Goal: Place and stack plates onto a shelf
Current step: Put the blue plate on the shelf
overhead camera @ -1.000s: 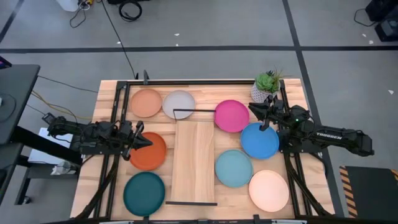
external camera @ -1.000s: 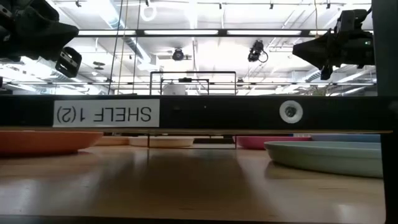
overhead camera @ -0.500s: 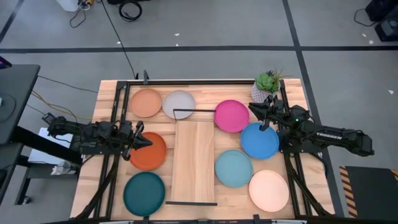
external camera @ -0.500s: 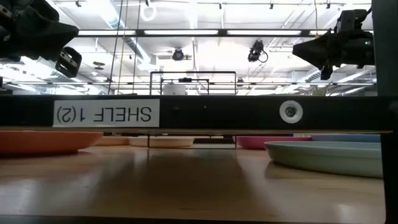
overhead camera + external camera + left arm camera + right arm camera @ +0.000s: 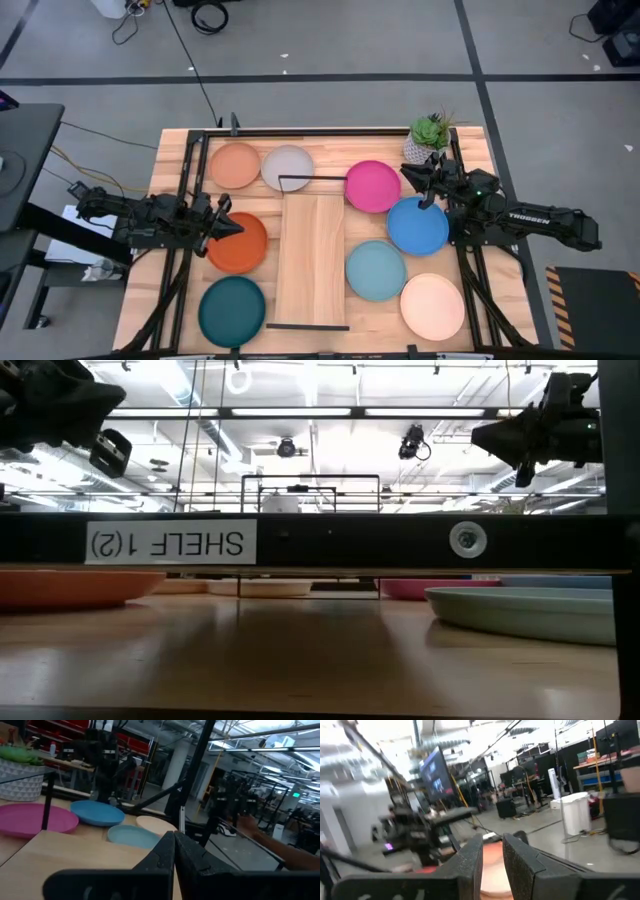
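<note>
Eight plates lie flat on the tabletop around the shelf (image 5: pixel 312 260), a light-wood board with black wire frames at both ends. Peach (image 5: pixel 235 165) and grey (image 5: pixel 288 167) lie at the far side. Magenta (image 5: pixel 372 186), blue (image 5: pixel 418 228), light blue (image 5: pixel 376 270) and cream (image 5: pixel 432 306) lie on the right. Dark orange (image 5: pixel 240 245) and teal (image 5: pixel 232 311) lie on the left. My left gripper (image 5: pixel 228 225) hovers shut over the dark orange plate's far-left rim. My right gripper (image 5: pixel 415 182), open by a narrow gap, hovers between the magenta and blue plates.
A small white pot with a green plant (image 5: pixel 428 140) stands at the far right corner, close behind my right gripper. Black frame rails (image 5: pixel 185 180) run along the table's left and right sides. The shelf board carries nothing.
In the low view my left gripper has risen a little above the dark orange plate. No plate has moved.
</note>
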`<action>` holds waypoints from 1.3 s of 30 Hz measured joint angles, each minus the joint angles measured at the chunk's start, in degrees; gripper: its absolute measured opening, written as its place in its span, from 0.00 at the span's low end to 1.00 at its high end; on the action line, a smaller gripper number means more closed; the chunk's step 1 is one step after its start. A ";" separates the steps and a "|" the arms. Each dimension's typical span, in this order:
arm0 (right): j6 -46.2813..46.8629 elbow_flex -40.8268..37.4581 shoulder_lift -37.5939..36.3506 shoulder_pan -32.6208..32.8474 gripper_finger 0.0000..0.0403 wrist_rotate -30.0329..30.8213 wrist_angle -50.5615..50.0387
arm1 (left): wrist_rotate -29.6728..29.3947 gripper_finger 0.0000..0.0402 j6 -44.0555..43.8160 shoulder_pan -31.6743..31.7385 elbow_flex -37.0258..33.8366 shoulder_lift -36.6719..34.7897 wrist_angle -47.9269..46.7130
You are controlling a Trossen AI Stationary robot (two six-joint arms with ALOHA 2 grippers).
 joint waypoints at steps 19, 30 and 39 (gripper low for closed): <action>2.08 8.31 11.40 0.52 0.20 1.64 -2.36 | 5.92 0.03 5.33 -0.02 -0.01 0.02 5.00; -1.42 30.46 36.19 9.52 0.19 16.38 -47.20 | 2.05 0.03 6.52 -0.02 -0.01 0.02 3.99; -6.51 34.58 50.90 19.43 0.19 18.92 -54.56 | -0.20 0.03 9.11 -0.02 -0.01 0.00 6.31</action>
